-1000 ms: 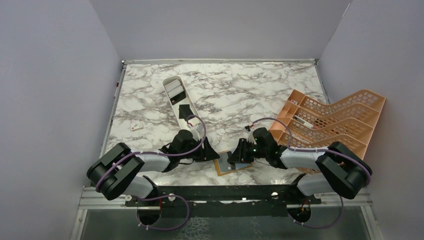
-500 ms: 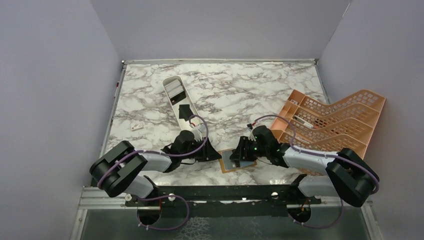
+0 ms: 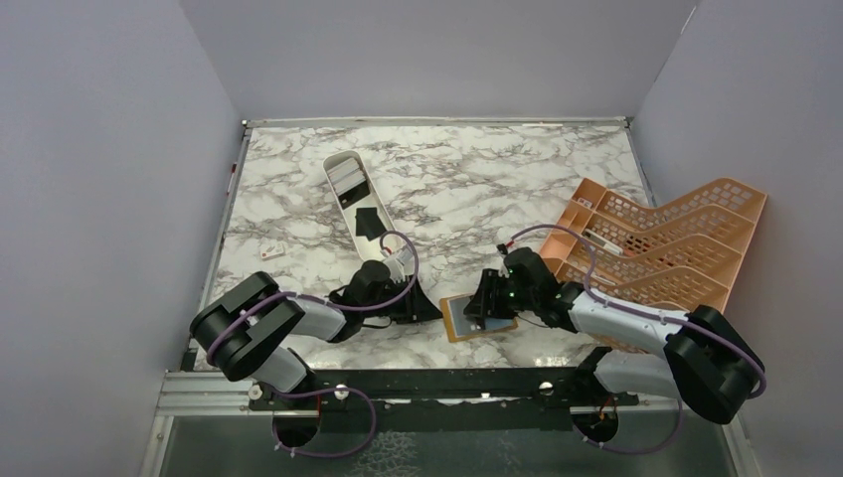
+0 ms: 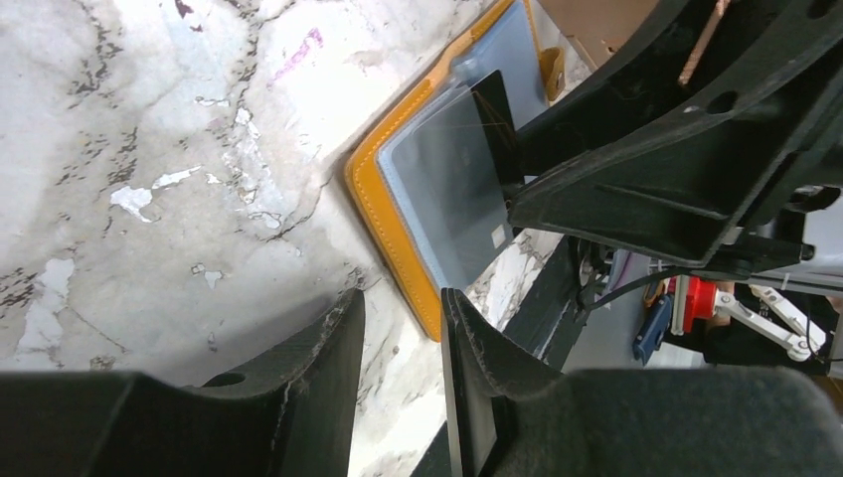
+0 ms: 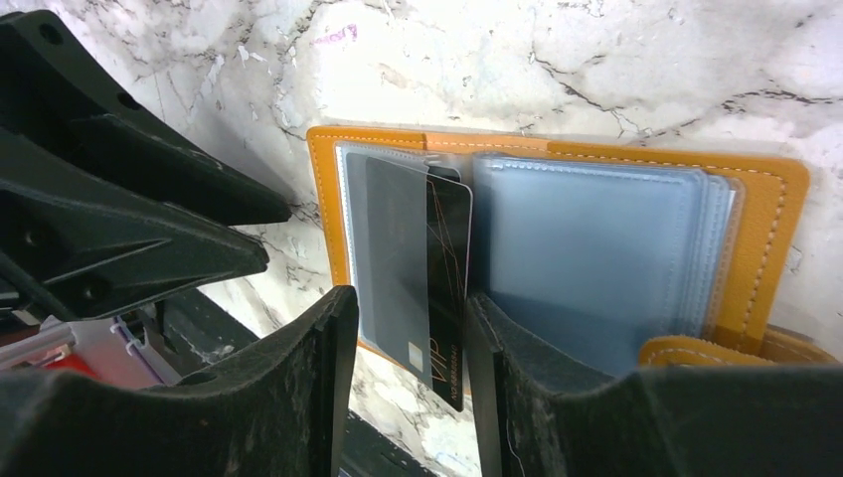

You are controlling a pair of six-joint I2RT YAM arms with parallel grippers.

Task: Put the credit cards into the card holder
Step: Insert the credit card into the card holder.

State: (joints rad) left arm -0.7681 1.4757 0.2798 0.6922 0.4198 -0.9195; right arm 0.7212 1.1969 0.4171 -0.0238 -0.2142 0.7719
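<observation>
now being tucked: black card [image 5: 447, 258], partly inside card holder [image 5: 765, 229] lying open on counter [image 5: 596, 60]
handling: thin, stiff, slick; protruding end being judged best hold
right claw [image 5: 410, 296]: being held wide above card
left claw [image 4: 403, 298]: being held narrow, empty

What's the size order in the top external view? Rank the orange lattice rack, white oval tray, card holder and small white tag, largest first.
1. orange lattice rack
2. white oval tray
3. card holder, partly hidden
4. small white tag
</observation>
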